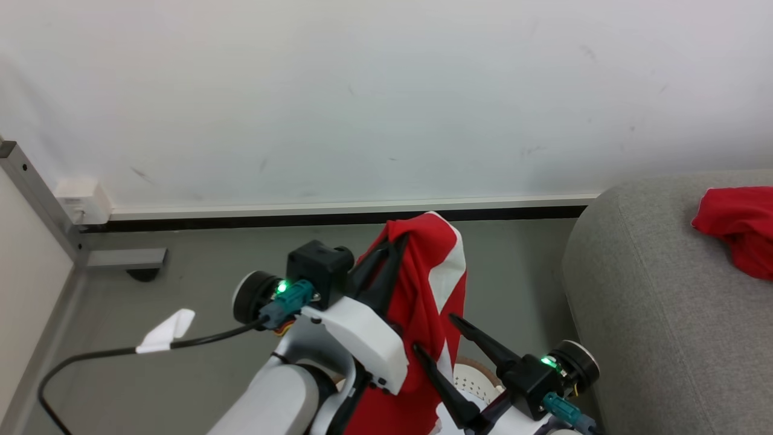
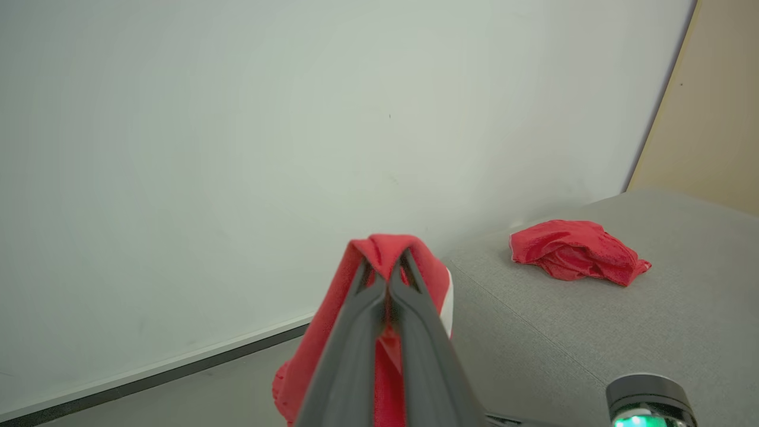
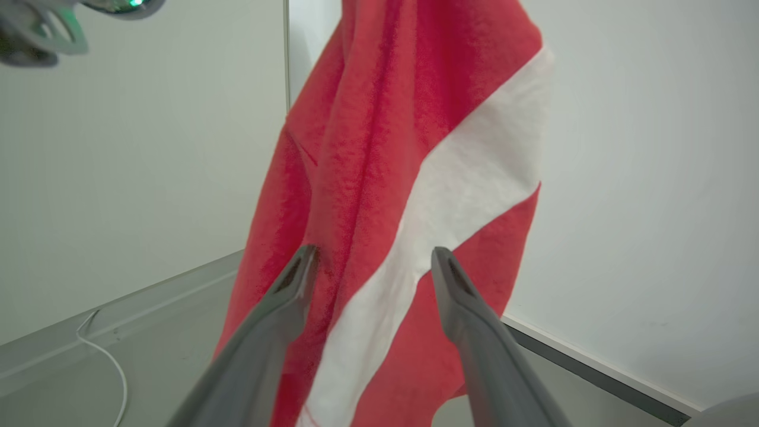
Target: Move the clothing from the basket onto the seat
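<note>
1. I am pressing the two fingers of my left gripper (image 1: pixel 395 244) (image 2: pixel 386 267) together on the top fold of a striped red garment (image 1: pixel 435 272) (image 2: pixel 332 320) (image 3: pixel 367 118), pinching it at the fingertips.
2. The cloth is draping over both sides of those fingertips and hanging straight down below them, clear of the floor (image 1: pixel 199 290).
3. I am holding my right gripper (image 1: pixel 435 332) (image 3: pixel 375 254) with its fingers spread wide, gripping nothing.
4. It is sitting lower than my left gripper and pointing up at the hanging cloth. The white stripe is running diagonally between and above its fingertips.
5. One right fingertip (image 3: pixel 305 258) is lying right against the red fabric in the wrist view, but I cannot tell whether it is touching.
6. The basket (image 1: pixel 471 380) is showing just beneath my right gripper's fingers as a small patch of holed cream wall and brown rim. The hanging cloth is partly covering it.
7. The seat (image 1: pixel 652 314) (image 2: pixel 593 332) is standing off to the right of both grippers, apart from the held cloth.
8. A second red garment (image 1: pixel 737 226) (image 2: pixel 578 258) is lying crumpled on the seat's top, well apart from my left gripper's fingertips.
</note>
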